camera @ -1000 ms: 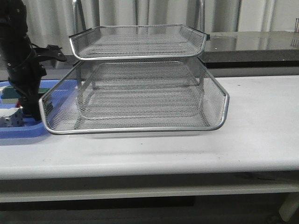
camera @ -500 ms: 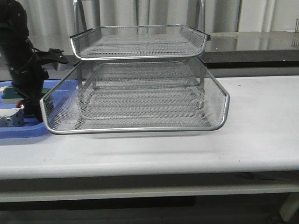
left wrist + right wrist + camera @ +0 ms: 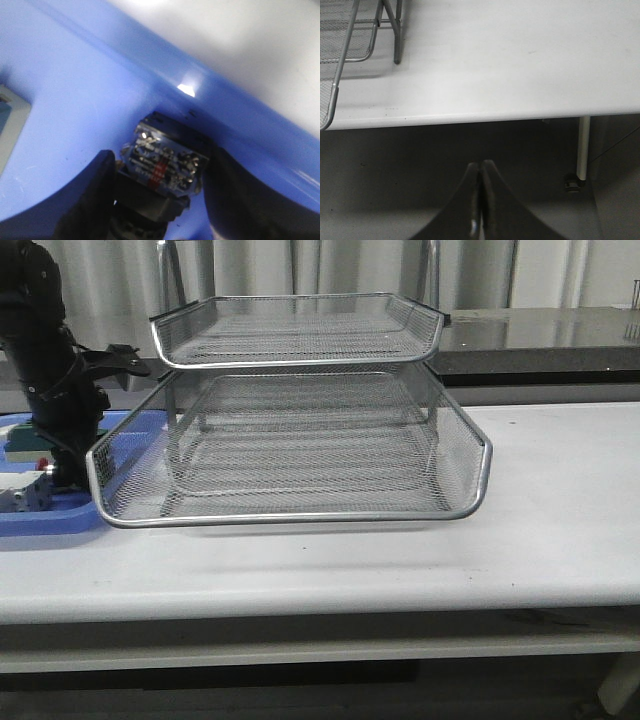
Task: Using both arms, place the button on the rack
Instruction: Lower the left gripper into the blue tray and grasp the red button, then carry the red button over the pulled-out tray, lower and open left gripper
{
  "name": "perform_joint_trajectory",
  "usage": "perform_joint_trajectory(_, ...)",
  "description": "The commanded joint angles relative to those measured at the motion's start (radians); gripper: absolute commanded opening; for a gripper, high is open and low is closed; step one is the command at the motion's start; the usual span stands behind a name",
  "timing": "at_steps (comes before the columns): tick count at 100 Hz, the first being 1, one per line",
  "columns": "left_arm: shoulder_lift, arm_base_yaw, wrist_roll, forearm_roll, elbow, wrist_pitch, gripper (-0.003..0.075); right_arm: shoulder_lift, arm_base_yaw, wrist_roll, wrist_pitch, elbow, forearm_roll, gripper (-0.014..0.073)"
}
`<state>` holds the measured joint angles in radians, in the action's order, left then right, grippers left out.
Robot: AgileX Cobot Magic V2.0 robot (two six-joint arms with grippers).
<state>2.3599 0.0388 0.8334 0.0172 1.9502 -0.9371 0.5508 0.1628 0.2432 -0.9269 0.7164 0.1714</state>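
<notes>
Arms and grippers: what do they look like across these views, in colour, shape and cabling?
The left arm is bulky, black and cylindrical, with black cables and a bracket jutting sideways. The left gripper has broad, matte black fingers with rounded edges. The right gripper has black fingers tapering upward to narrow tips. No markings are visible.

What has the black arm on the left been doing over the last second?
The left arm has lowered slightly at the blue tray and shifted a little to the right. Its pincer is closing on the button. The rack and the right pincer have not moved.
</notes>
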Motion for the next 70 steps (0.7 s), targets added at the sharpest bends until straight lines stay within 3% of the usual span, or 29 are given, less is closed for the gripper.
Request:
perform_joint_trajectory(1,-0.091,0.001,-0.048,-0.017,0.028,0.01,-0.002,0.001,-0.001,-0.004,0.056,0.033,0.022,-0.0071)
perform_joint_trajectory(31,-0.209,0.001,-0.116,-0.023,0.039,0.001,-0.002,0.001,-0.001,-0.004,0.056,0.033,0.022,-0.0071)
perform_joint_trajectory(70,-0.381,0.001,-0.174,-0.064,0.039,-0.142,-0.002,0.001,-0.001,-0.004,0.056,0.033,0.022,-0.0071)
